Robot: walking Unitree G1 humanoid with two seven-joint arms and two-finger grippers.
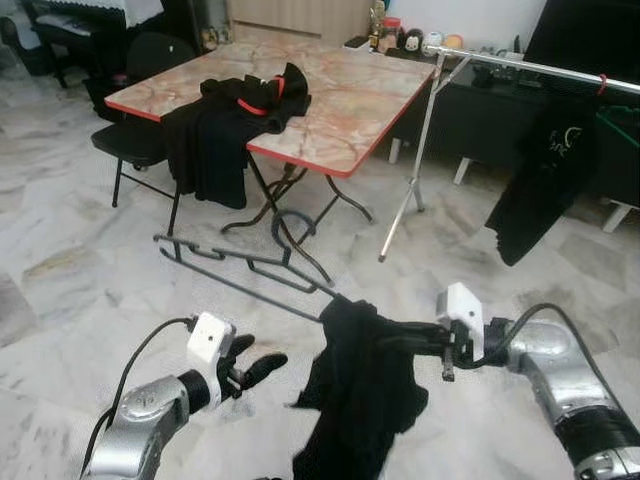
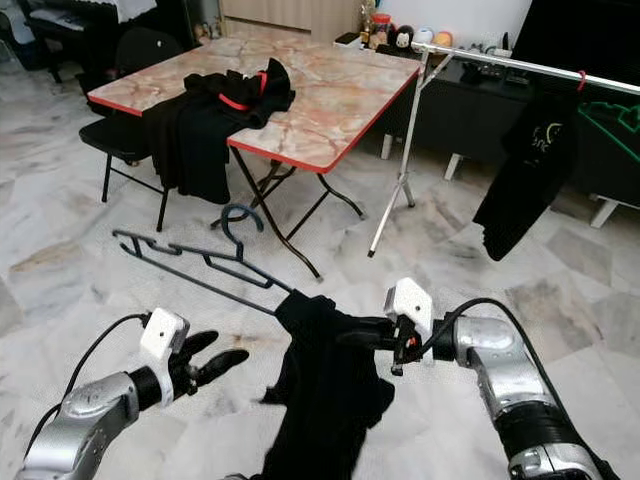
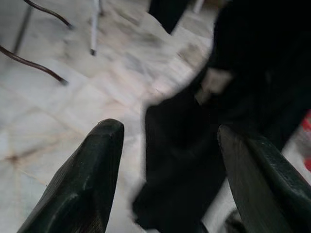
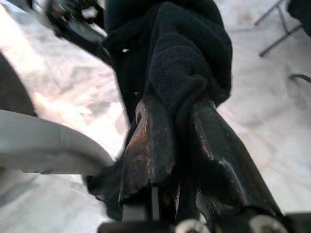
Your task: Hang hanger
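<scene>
Right gripper [image 1: 400,342] clamps black garment [image 1: 360,400] on dark hanger [image 1: 245,262], held low over marble floor [image 1: 60,290].
Left gripper [image 1: 262,366] fingers spread, holding nothing, just beside the hanging cloth. Hanger sticks out from garment toward robot's left, hook up. Behind: folding table [image 1: 350,110] with black clothes [image 1: 225,125], then clothes rack [image 1: 520,68] with a hung black shirt [image 1: 545,170], close together.

The black garment [image 1: 360,385] covers one end of the hanger [image 1: 240,265]; its hem — cut off below — runs out of frame.
</scene>
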